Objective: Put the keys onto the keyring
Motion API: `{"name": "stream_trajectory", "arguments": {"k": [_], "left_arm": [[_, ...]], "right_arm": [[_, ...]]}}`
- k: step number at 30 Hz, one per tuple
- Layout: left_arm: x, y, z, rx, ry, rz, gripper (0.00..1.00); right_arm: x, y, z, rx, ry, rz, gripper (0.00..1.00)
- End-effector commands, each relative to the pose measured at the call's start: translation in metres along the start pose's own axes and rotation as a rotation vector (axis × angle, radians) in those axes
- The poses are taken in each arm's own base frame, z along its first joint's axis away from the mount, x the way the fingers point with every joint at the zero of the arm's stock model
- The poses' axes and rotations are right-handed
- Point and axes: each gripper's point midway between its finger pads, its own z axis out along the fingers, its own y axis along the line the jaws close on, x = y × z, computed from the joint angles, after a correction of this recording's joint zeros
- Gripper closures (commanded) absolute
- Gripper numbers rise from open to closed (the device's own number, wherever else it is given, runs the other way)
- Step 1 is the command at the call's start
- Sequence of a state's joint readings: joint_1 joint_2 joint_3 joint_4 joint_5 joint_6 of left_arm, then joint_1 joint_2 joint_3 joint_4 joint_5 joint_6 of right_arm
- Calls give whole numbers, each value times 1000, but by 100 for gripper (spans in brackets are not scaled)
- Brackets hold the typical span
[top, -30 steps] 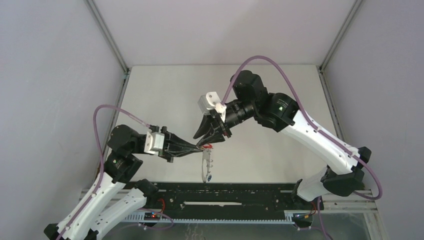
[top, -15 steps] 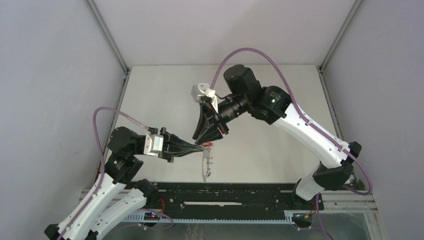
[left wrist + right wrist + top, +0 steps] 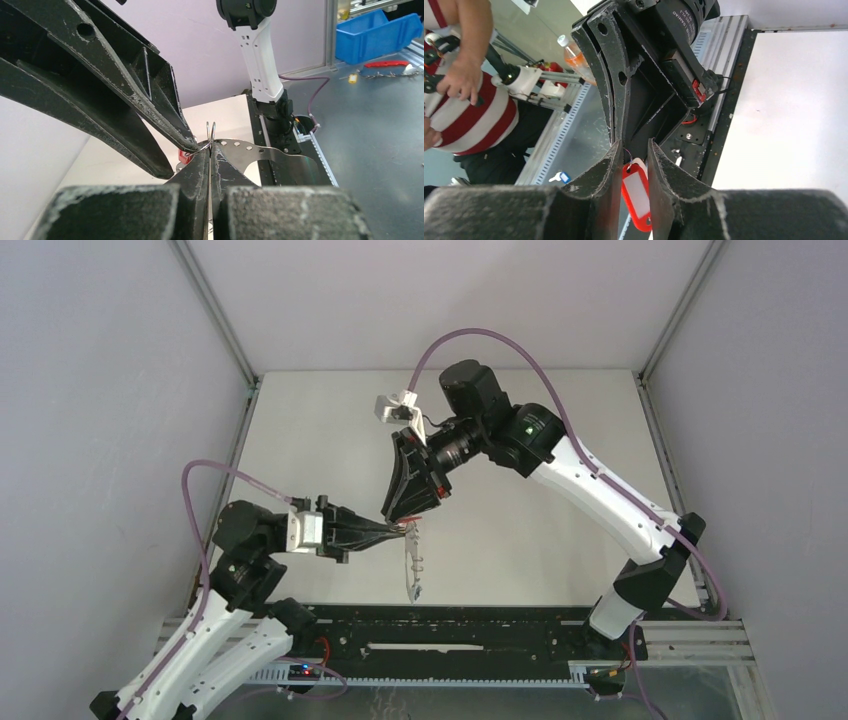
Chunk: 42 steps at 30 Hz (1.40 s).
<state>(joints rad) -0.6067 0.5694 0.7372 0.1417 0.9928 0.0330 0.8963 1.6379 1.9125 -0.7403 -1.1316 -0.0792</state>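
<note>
Red plastic key point(image 3: 636, 194) tag sits between the right gripper's point(image 3: 634, 146) two black fingers; I cannot tell if they squeeze it. The left gripper point(image 3: 210, 150) is clamped tight on the thin grey metal keyring point(image 3: 212, 131), just beside the right fingertips

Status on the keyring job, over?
Left claw shut on keyring wire. Right claw jaws apart, red tag between them, grip unclear. Claw tips crowded together at the ring.

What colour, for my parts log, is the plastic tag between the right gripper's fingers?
Red plastic tag, pale label window; clearest in the right wrist view.
</note>
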Motion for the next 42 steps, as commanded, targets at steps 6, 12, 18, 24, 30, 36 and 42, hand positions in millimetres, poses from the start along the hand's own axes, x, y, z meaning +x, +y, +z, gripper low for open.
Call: {"name": "stream_trajectory", "arguments": {"k": [6,12,18,24,30,36,42], "left_arm": [[-23,17,4,-86,-103,53,100],[-28,20,2,-109,-122,99,100],[-33,23,3,-115,-144,112,100],[-27,20,4,-110,-145,82,100],[-28,24,3,-144,-163,37,100],[-34,30,0,-207,-191,-32,100],[-43,40,-3,-278,-227,-107,100]], "right_arm": [[-31,-3,-3,-32,-87,54,68],[-31,-3,-3,-80,-92,106,68],[-42,-1,-7,-94,-124,104,67],[-68,-9,-16,-79,-199,100,65],[-97,-11,-48,47,-254,-57,0],[-88,-8,-73,264,-210,-184,0],[-64,8,-75,419,-104,-405,13]]}}
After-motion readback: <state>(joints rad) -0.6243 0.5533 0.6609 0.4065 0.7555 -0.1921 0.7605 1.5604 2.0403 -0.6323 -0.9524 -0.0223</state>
